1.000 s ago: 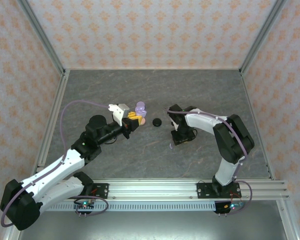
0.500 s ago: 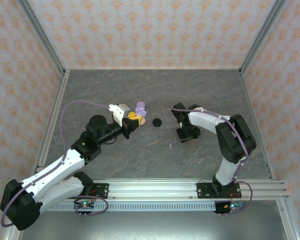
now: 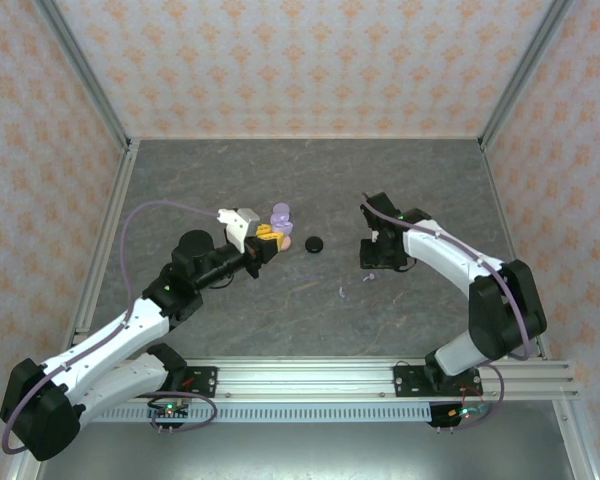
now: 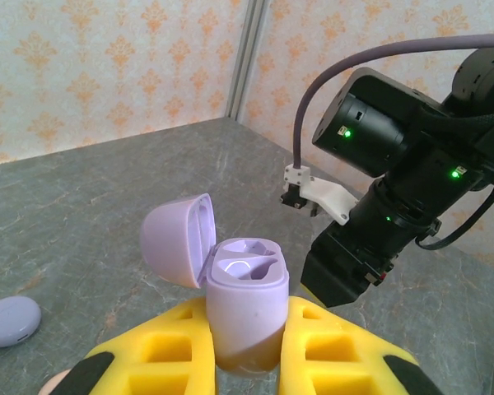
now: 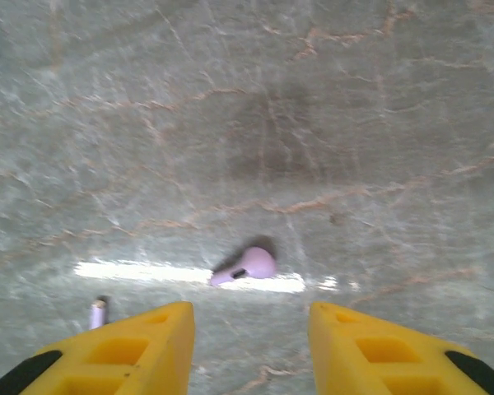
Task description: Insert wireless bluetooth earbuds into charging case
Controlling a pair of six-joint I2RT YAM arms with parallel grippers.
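Our left fingers are yellow, blocky, and moulded with square pockets. They are clenched on the base of a lavender charging case, one finger on each side. The case is smooth, rounded plastic. Its domed lid stands hinged open to the left, and the two shaped wells in the base show their glossy lavender lining.

Our right fingers are made of the same yellow blocks. They are spread apart and hold nothing, with bare table between them.

Just beyond the gap between the right fingers, a lavender earbud lies on its side on the table. It is a rounded bud with a short stem, and it touches neither finger. A second earbud lies to its left, just beside the tip of one finger. It is too small for us to make out more than a pale stem.

From above, both earbuds lie on the table between the two arms, near and to the left of the right fingers. They are well apart from the held case.

A black round case sits shut on the table just right of the left fingers. A closed lavender case, shaped like a flat pebble, lies on the table to the left in the left wrist view.

The table is grey with pale veins, like stone.
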